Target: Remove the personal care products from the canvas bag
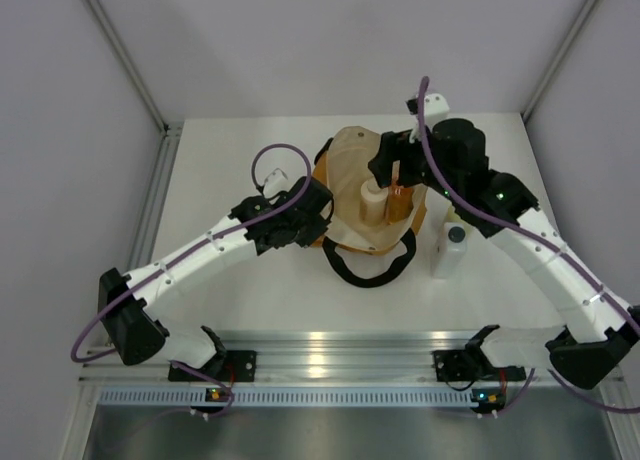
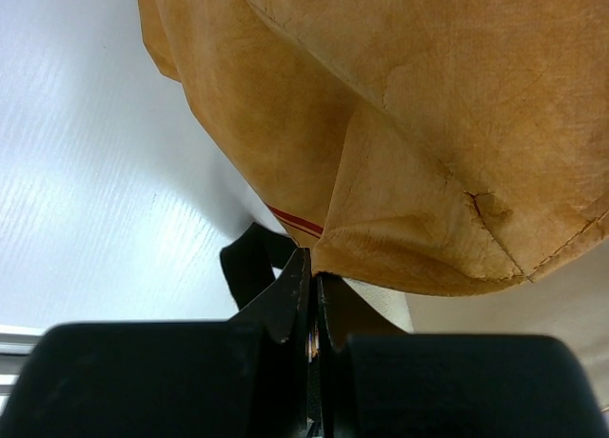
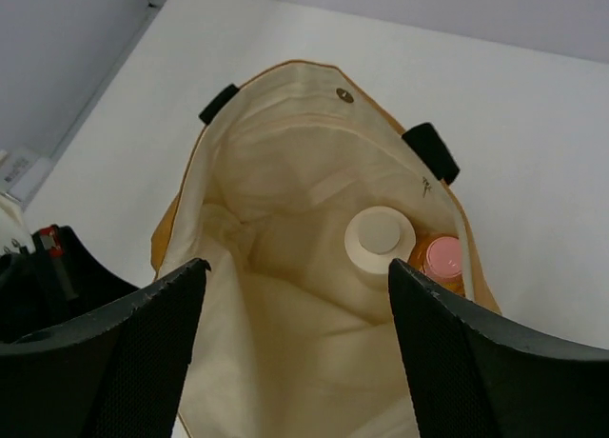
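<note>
At the far left, the left gripper [image 2: 312, 288] is closed to a slit on a fold of the mustard-tan canvas bag [image 2: 428, 152], a soft fabric tote with a cream lining, so that its left side is pinned. The bag is set on the table between the two arms, with its mouth open beneath the right arm and a black loop handle [image 1: 370, 275] draped toward the near edge. Inside, against the right wall of the lining, a cream-beige bottle [image 3: 381, 243] with a wide round cap is stood upright. An orange translucent bottle [image 3: 442, 259] with a pink cap is lodged just beside it, apparently touching. The right gripper [image 3: 297, 271] is poised over the mouth with its fingers spread wide and nothing between them. Further right, a white bottle [image 1: 452, 248] with a dark cap is stood on the table outside the bag. A yellow-green bottle can be partly made out behind it, under the right arm.

The task is judged to be partly done, with the reach for one of the two remaining bottles in hand. A straight descent is called for next, centred on one cap so the neighbour is not knocked, while the fabric is kept taut at the left.

The work is done on a smooth white table [image 1: 250, 290], faintly glossy, edged at the near side by an aluminium rail [image 1: 350, 345]. It is enclosed by plain pale grey wall panels [image 1: 300, 40]
</note>
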Controlling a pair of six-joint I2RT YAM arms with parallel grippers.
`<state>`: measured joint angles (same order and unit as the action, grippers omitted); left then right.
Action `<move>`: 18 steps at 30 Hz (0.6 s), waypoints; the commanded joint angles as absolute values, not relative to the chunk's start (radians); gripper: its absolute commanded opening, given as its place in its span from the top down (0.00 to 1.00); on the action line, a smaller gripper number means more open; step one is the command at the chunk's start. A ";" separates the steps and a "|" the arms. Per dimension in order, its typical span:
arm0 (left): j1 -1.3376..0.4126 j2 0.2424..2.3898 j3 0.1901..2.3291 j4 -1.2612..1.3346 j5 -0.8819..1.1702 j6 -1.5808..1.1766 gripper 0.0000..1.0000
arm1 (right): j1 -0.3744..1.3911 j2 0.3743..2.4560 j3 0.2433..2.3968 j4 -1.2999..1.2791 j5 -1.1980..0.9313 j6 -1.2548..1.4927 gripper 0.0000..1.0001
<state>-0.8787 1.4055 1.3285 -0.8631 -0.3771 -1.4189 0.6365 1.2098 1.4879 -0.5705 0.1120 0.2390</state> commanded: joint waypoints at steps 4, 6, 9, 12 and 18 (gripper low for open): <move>-0.881 1.419 1.367 -0.854 -0.351 -1.431 1.00 | 0.684 1.327 1.538 -0.669 0.133 0.221 0.29; -0.881 1.422 1.371 -0.854 -0.350 -1.433 1.00 | 0.696 1.374 1.554 -0.675 0.155 0.219 0.30; -0.881 1.419 1.368 -0.854 -0.353 -1.439 1.00 | 0.696 1.426 1.557 -0.673 0.196 0.227 0.31; -0.881 1.416 1.367 -0.854 -0.356 -1.442 1.00 | 0.696 1.483 1.557 -0.673 0.268 0.230 0.32; -0.881 1.411 1.368 -0.854 -0.364 -1.450 1.00 | 0.693 1.595 1.583 -0.640 0.354 0.215 0.36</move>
